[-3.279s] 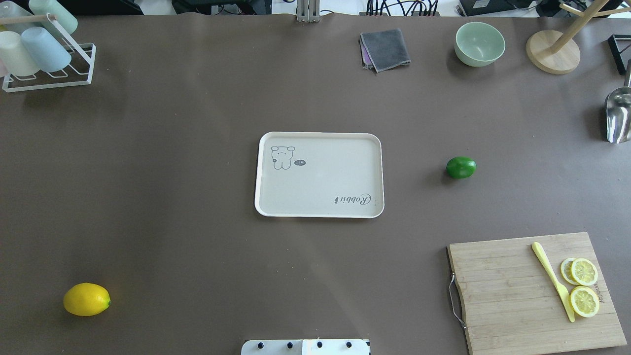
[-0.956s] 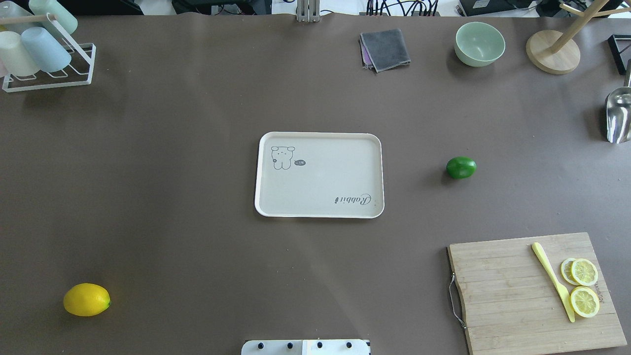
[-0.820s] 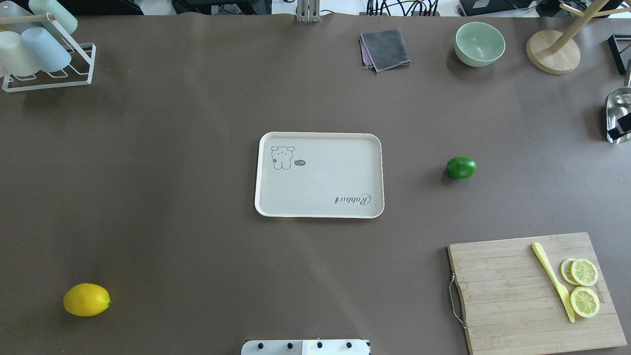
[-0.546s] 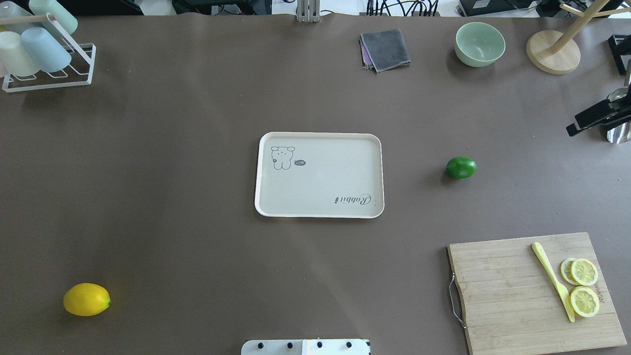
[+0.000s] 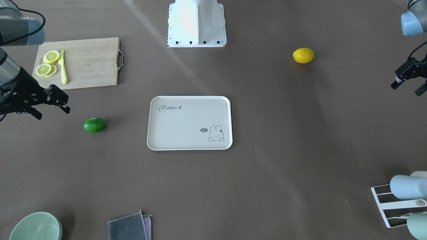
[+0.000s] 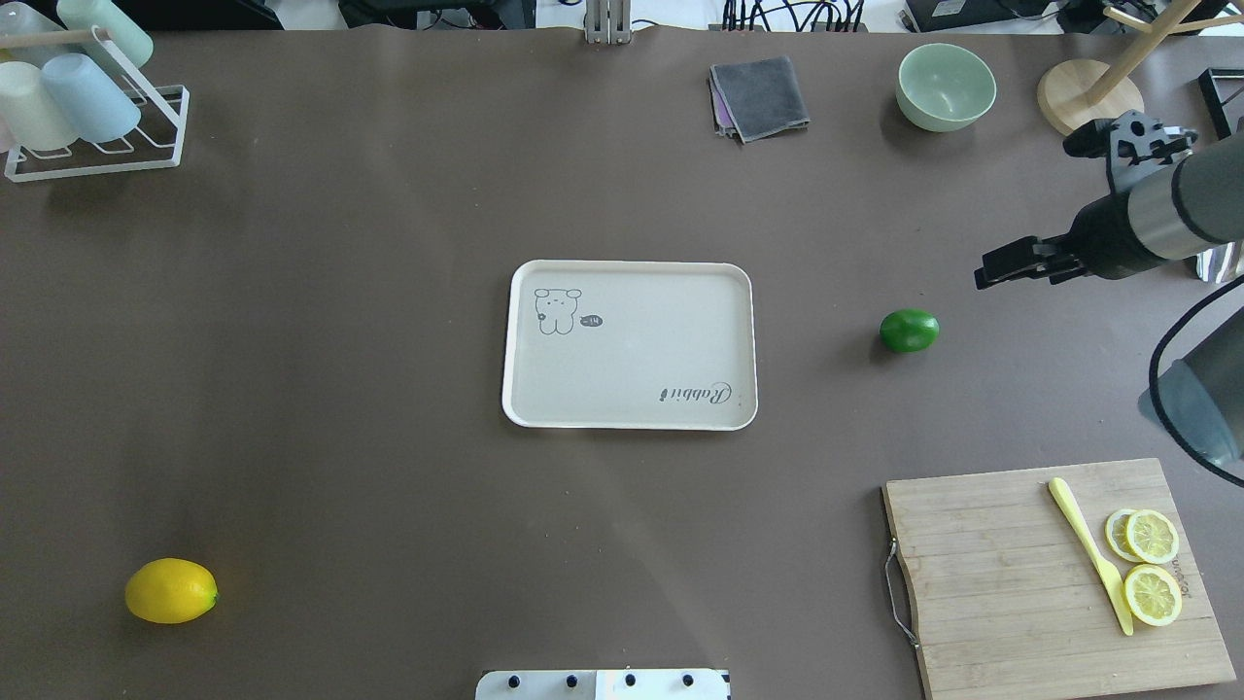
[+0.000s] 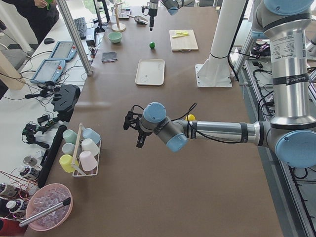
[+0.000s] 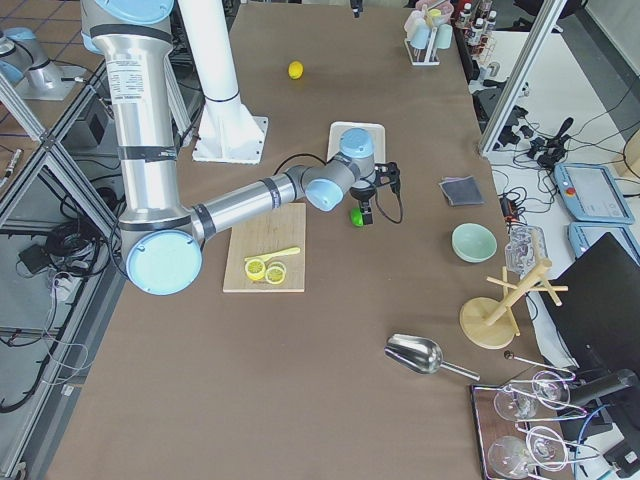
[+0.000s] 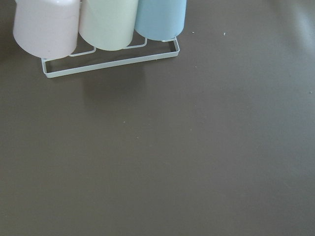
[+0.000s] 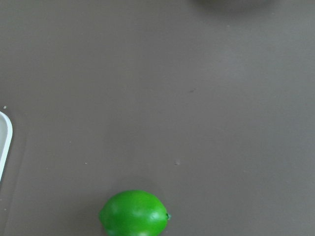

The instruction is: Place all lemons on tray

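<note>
The green lemon (image 6: 909,331) lies on the table right of the tray (image 6: 632,365); it also shows in the front view (image 5: 94,125) and at the bottom of the right wrist view (image 10: 134,215). The yellow lemon (image 6: 171,590) lies at the near left (image 5: 303,55). The tray holds nothing. My right gripper (image 6: 986,275) is open and empty, above the table and right of the green lemon (image 5: 55,113). My left gripper (image 5: 404,90) is open and empty beyond the yellow lemon, out of the overhead view.
A wooden cutting board (image 6: 1011,593) with lemon slices and a yellow knife lies near right. A cup rack (image 6: 87,107) stands far left, just ahead of the left wrist camera (image 9: 108,64). A green bowl (image 6: 946,86), grey cloth (image 6: 760,97) and wooden stand (image 6: 1079,97) sit at the back.
My right arm has come into the overhead view from the right edge and moved left toward the green lemon. Both lemons and the tray have not moved.
</note>
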Controlling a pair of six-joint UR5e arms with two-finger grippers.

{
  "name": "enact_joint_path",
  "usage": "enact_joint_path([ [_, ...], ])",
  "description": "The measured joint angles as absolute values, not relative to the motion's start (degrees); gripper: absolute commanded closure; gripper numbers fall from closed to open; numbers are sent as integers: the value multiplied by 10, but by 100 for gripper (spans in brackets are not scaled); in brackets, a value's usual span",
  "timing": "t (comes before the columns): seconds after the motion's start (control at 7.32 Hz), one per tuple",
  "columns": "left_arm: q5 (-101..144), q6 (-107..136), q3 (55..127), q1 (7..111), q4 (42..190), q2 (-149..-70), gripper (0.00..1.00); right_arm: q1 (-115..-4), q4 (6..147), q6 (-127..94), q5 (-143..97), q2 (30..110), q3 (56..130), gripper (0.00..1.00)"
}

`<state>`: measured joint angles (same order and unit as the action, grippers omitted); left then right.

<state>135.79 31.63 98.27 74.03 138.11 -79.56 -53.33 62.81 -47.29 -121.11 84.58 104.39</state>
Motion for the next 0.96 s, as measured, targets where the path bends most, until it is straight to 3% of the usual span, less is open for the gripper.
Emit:
enact_joint_path([
  [0.96,1350,319,985,597,1544,-755,2,-474,598,-125,-1187,784,969,0],
])
